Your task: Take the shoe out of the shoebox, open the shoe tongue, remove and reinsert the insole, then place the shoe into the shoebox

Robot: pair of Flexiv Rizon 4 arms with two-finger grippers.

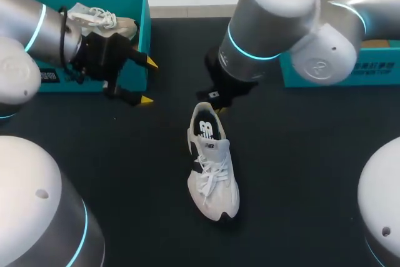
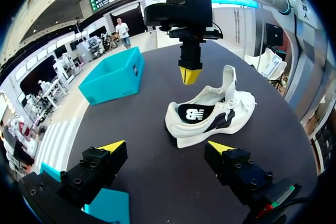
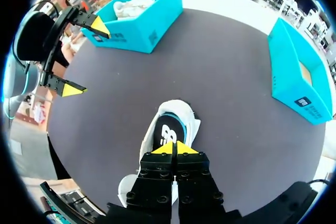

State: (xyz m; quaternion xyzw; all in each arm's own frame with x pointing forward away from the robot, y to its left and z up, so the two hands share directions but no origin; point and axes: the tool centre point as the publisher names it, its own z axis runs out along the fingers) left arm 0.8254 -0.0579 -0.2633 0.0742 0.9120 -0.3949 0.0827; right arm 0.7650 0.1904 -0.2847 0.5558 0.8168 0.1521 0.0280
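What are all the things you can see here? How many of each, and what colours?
Shoe on the table: one, white with black, middle of the table.
Shoe in the box: one, white, inside the left shoebox.
Left shoebox: one, teal, far left of the table.
Right shoebox: one, teal, far right of the table.
Table: one, black, under everything.
Left end effector: one, black with yellow tips, open, in front of the left shoebox.
Right end effector: one, black with yellow tips, shut and holding nothing, just above the heel of the shoe on the table.
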